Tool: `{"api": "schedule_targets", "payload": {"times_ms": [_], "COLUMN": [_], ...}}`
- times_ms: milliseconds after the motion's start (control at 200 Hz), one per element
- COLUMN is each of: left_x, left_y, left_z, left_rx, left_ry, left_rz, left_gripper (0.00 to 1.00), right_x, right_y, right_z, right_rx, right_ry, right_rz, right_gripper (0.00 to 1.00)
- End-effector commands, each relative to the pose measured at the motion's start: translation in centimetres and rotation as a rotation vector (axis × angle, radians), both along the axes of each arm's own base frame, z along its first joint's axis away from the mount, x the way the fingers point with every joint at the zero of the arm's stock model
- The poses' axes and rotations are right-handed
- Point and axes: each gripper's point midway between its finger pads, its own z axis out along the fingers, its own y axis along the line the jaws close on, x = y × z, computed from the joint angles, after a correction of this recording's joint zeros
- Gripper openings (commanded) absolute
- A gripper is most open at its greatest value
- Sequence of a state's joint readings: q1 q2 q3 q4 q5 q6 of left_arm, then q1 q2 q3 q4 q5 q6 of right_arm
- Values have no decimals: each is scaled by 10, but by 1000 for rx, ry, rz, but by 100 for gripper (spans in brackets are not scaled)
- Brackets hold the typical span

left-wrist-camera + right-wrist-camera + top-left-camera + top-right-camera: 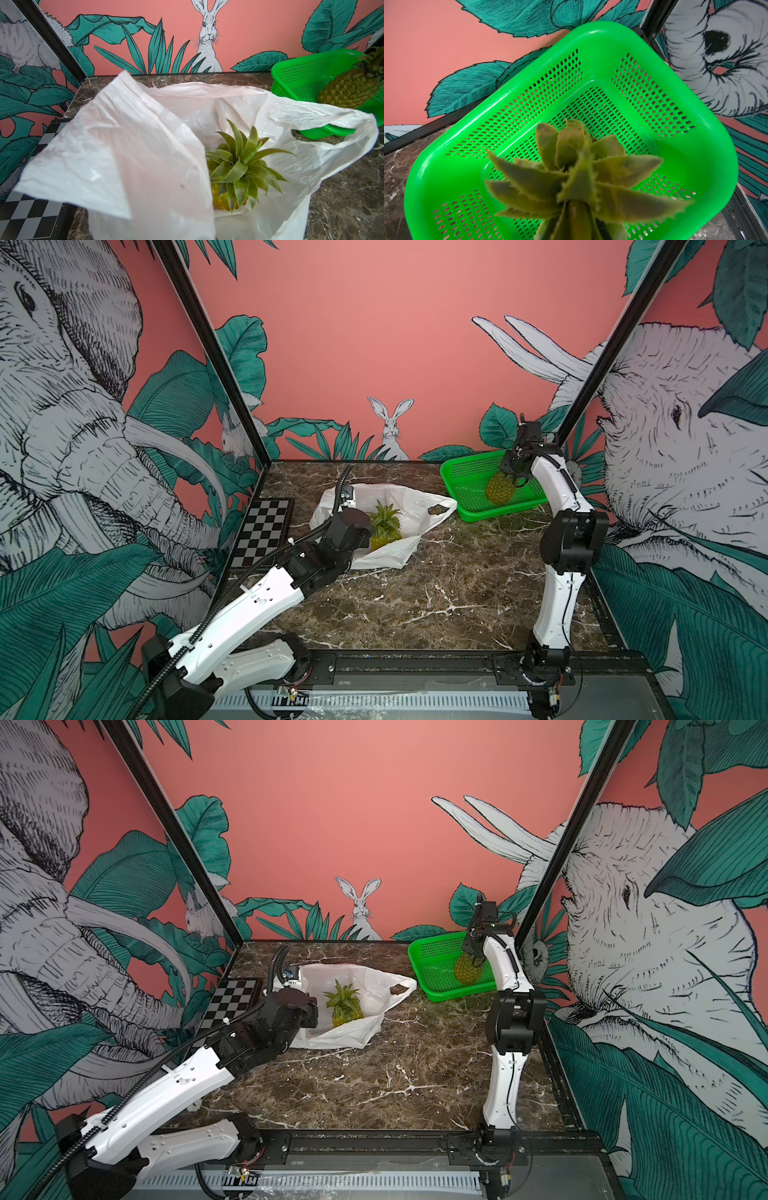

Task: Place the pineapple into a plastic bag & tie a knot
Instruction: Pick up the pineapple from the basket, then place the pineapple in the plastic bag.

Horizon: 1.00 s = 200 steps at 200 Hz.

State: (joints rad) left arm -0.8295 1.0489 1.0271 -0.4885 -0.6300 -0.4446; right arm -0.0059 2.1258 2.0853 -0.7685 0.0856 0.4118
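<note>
Pineapple [500, 489], its crown caught from above in my right end effector [512, 476]: I am pinching the spiky green leaves, and the fruit is standing upright inside the green mesh basket [461, 483]. In my right wrist view those leaves are fanning out, blurred, right under the camera, with the basket's perforated floor behind them. The basket is sitting at the far right corner of the desk [436, 593], a dark brown marbled surface.

My left end effector [360, 536] is pressed together on the near left rim of the plastic bag [395, 497]. Its fingers are hiding behind my own black wrist in both top views. In my left wrist view a wide fold of the bag is standing lifted, close to the camera, thin, white and crinkled. The bag is lying at the far left of the desk, its mouth gaping upward.

The other pineapple [384, 526] is sitting inside the bag, crown up, its yellow body low among the plastic. One loop handle [451, 504] is lying loose on the desk, reaching toward the basket and ending just beside its near corner; I cannot tell whether they are touching.

A black-and-white checkerboard [264, 531] is lying along the left wall, near the bag. Pink walls are surrounding the desk, showing drawn elephants, green leaves and a white rabbit [390, 427].
</note>
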Motion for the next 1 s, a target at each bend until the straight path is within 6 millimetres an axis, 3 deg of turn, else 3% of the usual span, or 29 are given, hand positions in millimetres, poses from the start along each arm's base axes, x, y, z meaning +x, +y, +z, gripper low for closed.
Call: {"api": "schedule_targets", "payload": {"times_ms": [0, 270, 395, 520, 765, 995], "left_x": [2, 2, 3, 4, 6, 3], "left_y": [4, 4, 5, 8, 20, 32], "left_z": [14, 13, 15, 16, 22, 28], "left_rx": [-31, -27, -27, -25, -23, -54], "left_ry": [-34, -33, -39, -42, -49, -65], "left_rz": [29, 25, 32, 51, 134, 196], "left_gripper": [0, 0, 0, 0, 0, 0], "right_x": [-11, -36, -52, -78, -143, -192], "right_y": [4, 17, 40, 79, 174, 253], "right_z": [73, 143, 175, 212, 284, 317], "right_rx": [6, 36, 69, 105, 226, 392], "right_ry": [-149, -288, -345, -406, -534, -580], "right_rz": [30, 94, 160, 265, 493, 671], "right_gripper": [0, 0, 0, 0, 0, 0]}}
